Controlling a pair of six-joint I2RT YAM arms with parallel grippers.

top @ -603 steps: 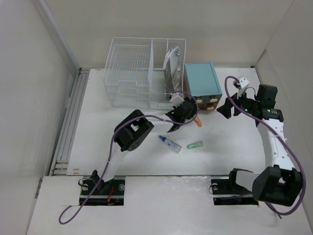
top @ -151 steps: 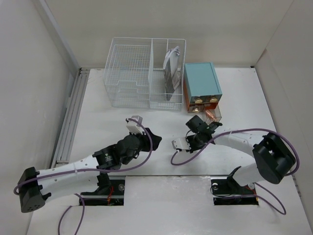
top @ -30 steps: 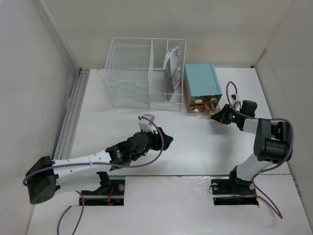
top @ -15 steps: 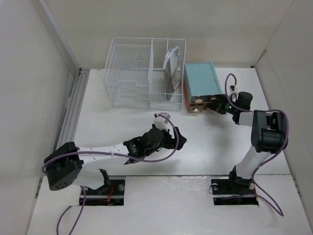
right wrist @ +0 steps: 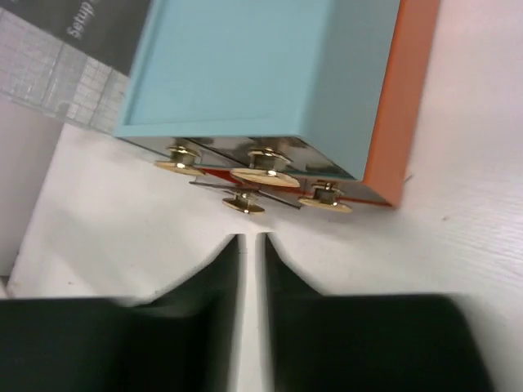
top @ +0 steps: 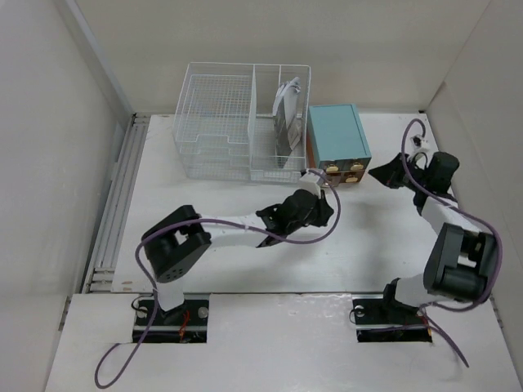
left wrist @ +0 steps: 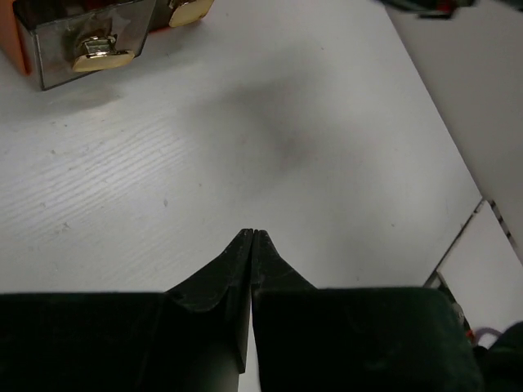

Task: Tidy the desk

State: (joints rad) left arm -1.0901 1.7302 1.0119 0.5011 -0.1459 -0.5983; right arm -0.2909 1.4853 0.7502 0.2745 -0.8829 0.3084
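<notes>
Desk [top: 245,204]: matte white tabletop, walled by pale panels [top: 49,122].

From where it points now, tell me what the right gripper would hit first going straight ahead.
Probably the gold knobs on the front of the teal drawer box; the shut right gripper aims at them, though depth is unclear.

The drawer box [left wrist: 86,37] is cut off at the left wrist view's 11 o'clock corner; its contents are hidden.
</notes>
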